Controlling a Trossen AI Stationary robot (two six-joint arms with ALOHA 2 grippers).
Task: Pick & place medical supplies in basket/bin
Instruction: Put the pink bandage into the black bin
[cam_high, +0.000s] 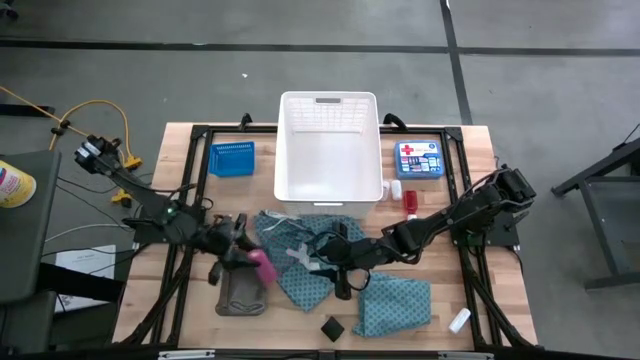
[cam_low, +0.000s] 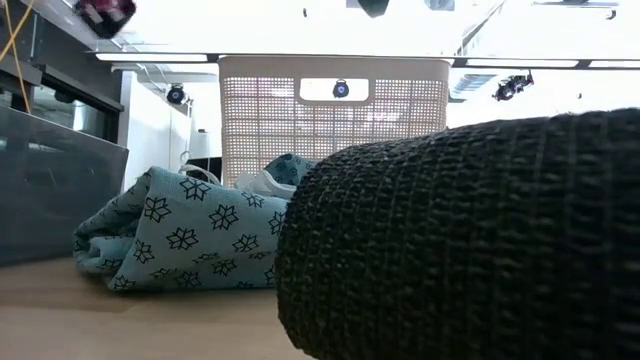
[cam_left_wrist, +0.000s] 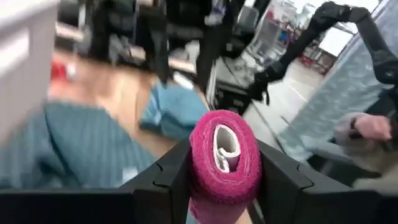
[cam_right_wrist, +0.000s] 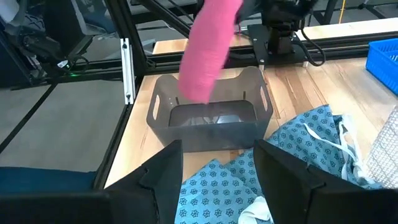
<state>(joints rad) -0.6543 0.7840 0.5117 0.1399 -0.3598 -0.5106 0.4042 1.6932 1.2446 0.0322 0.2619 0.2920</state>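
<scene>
My left gripper (cam_high: 245, 256) is shut on a pink cylinder (cam_high: 263, 266), held in the air over the far edge of the shallow grey tray (cam_high: 240, 296). The right wrist view shows the cylinder (cam_right_wrist: 207, 53) slanting above that tray (cam_right_wrist: 211, 118). My right gripper (cam_high: 340, 266) hovers open over a teal dotted cloth with white ties (cam_high: 295, 250); its fingers (cam_right_wrist: 163, 171) touch nothing. A second teal cloth (cam_high: 396, 305) lies flat at the near right. A black block (cam_high: 333, 326) and a small white tube (cam_high: 459, 320) rest on the table near the front edge. My left gripper pinches the pink cylinder's round wall (cam_left_wrist: 198, 163) between its two fingers, one on each side. One end of the roll, with its white core (cam_left_wrist: 225, 149), faces back toward the wrist. The cylinder is lifted clear and hangs tilted above the grey tray.
A large white slotted basket (cam_high: 328, 150) stands at the far middle, with a small blue mesh basket (cam_high: 231, 158) to its left. A flat blue box with a red cross (cam_high: 420, 158) and small red-and-white pieces (cam_high: 404, 194) are to its right. A person (cam_left_wrist: 367, 127) shows beyond the table.
</scene>
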